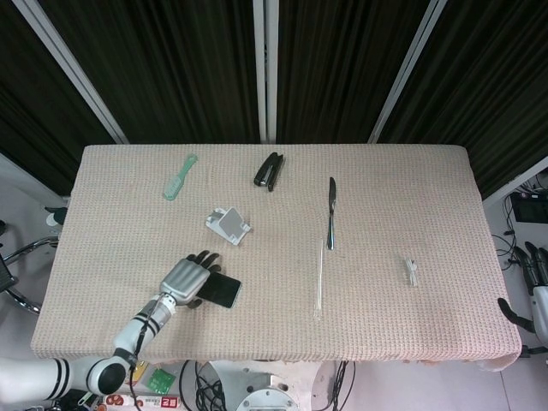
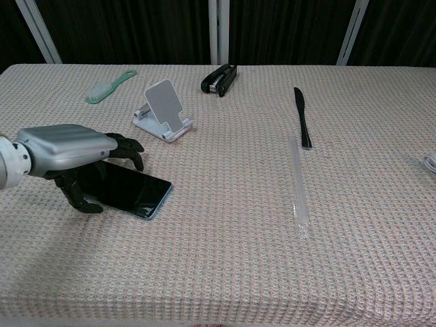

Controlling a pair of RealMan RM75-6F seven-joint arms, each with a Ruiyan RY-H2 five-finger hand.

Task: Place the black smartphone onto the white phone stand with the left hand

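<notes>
Across the tabletop (image 1: pixel 411 184) stretches a beige, waffle-textured cloth that hangs a little over the near edge. Behind it stand dark pleated curtains (image 1: pixel 342 60) divided by pale upright frames (image 1: pixel 265 68). Pale floor shows at both sides.

Near the front left, the black smartphone (image 2: pixel 126 190) lies flat on the cloth, screen up. The left hand (image 2: pixel 65 151) hovers over its left end, palm down, with fingers arched above the glass and the thumb hooked down at the near edge; it covers the phone without a clear grip, fingers apart. Beyond it, a little further back, the white phone stand (image 2: pixel 162 110) sits empty, its plate tilted up.

A green brush (image 2: pixel 109 86) lies toward the far left, a black stapler (image 2: pixel 219 79) near the far middle, and a black knife (image 2: pixel 302 127) to the right of centre, with a clear straw (image 2: pixel 296 186) lying lengthwise just below it. A small white object (image 1: pixel 412 271) rests further right.

The right hand (image 1: pixel 533 267) hangs off the table's right side in the head view, dark fingers spread, holding nothing.
</notes>
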